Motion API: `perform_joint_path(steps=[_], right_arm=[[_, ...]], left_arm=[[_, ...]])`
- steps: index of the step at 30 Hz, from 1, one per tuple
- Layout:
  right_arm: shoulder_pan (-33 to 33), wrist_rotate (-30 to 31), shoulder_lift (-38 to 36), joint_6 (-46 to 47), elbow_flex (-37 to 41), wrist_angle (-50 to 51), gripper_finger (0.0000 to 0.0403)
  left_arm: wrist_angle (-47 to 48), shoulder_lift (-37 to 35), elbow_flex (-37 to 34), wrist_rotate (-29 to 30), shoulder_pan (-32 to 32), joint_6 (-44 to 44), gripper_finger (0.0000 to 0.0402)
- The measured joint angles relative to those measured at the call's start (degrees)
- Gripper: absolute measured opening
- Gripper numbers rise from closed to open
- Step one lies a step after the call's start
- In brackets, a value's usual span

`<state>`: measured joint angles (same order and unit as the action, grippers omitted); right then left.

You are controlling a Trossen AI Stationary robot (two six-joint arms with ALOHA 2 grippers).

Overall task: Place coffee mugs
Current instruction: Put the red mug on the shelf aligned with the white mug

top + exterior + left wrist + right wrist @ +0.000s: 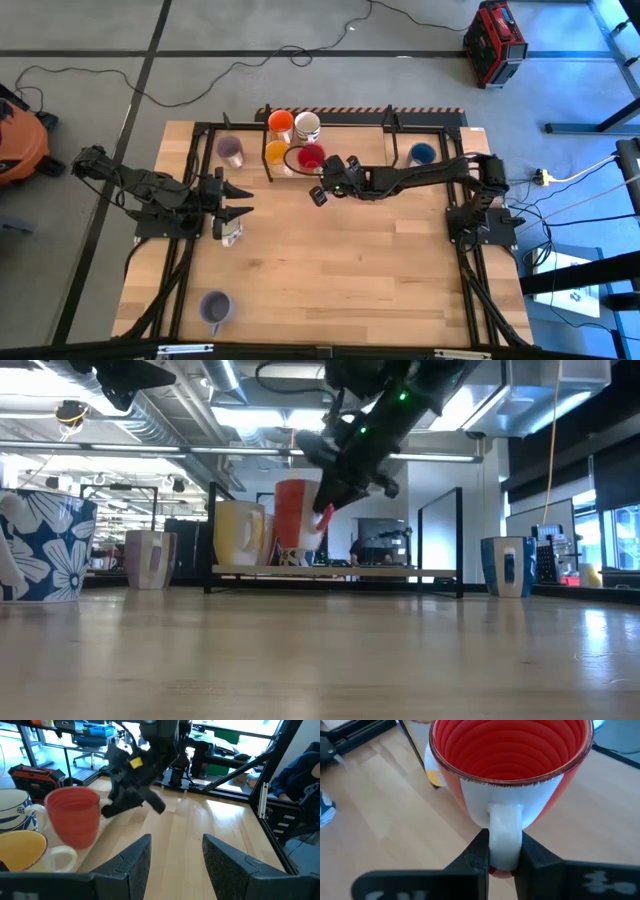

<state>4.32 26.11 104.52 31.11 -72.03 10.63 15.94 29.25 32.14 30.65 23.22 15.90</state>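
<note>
The right gripper (502, 860) pinches the red mug (512, 775) by its white handle beside the other mugs at the table's back, so it should let go gently; the left gripper (172, 857) waits part open.

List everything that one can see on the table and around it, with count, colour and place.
orange and yellow mugs: 2, one orange, one yellow, far side, together
white mugs: 2, white, one far side, one by the left gripper
red mug: 1, red, far side
blue mug: 1, blue, far right
purple mugs: 2, pale purple, far left, near left corner
table: 1, light wood
red case: 1, floor beyond
left gripper: open, left side
right gripper: shut on the red mug's handle
</note>
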Motion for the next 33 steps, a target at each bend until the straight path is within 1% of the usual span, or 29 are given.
perform_joint_path(steps=[8,11,14,18,28,33], right_arm=[[0.7,0.1,4.5,0.6,0.0,-4.8,0.0033],[1.1,1.3,4.9,0.6,0.0,-6.7,0.0033],[1.8,1.2,5.0,0.4,0.0,-7.1,0.0033],[2.5,-0.1,5.0,0.0,0.0,-7.4,0.0033],[2.5,-0.7,5.8,-1.0,0.0,-8.0,0.0033],[2.5,-1.4,6.4,-1.1,0.0,-10.0,0.0033]], left_arm=[[0.0,0.0,0.0,0.0,0.0,0.0,0.0172],[-0.1,0.0,0.0,0.0,0.0,0.0,0.0172],[-0.1,0.0,0.0,0.0,0.0,0.0,0.0172],[-0.1,0.0,0.0,0.1,0.0,0.0,0.0172],[-0.1,0.0,0.0,0.2,0.0,0.0,0.0172],[-0.1,0.0,0.0,0.2,0.0,0.0,0.0172]])
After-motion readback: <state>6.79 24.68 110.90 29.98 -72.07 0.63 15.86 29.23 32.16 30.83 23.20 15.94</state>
